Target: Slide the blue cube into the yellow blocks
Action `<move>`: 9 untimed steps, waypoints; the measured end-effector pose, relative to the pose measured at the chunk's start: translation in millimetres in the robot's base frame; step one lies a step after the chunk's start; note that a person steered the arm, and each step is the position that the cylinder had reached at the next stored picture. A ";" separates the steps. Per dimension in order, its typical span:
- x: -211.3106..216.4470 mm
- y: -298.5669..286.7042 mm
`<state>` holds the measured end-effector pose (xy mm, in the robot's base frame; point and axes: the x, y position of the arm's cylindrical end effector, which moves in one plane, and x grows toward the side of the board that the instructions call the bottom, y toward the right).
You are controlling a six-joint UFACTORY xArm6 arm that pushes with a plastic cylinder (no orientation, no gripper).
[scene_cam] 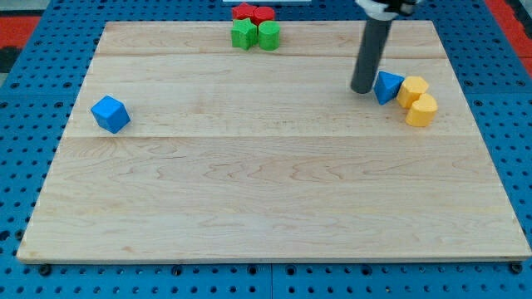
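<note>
A pale wooden board (274, 191) made of joined planks fills most of the view. All around the board lies a blue perforated surface (25, 166) with regular rows of small dark holes. Beyond the board's upper corners, red patches (507, 21) show. Light falls evenly on the board, leaving a soft sheen.

blue blocks (110, 114) (386, 86): 2 | yellow blocks (412, 90) (421, 110): 2 | red blocks (243, 12) (263, 14): 2 | green blocks (243, 34) (268, 35): 2
</note>
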<state>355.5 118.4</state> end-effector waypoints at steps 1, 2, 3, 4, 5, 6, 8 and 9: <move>35.4 -69.1; 84.1 -116.1; 117.5 -195.6; 122.0 -312.4; 107.6 -421.8; 78.8 -422.3; 36.9 -265.1; 39.0 -160.3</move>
<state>394.5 -41.9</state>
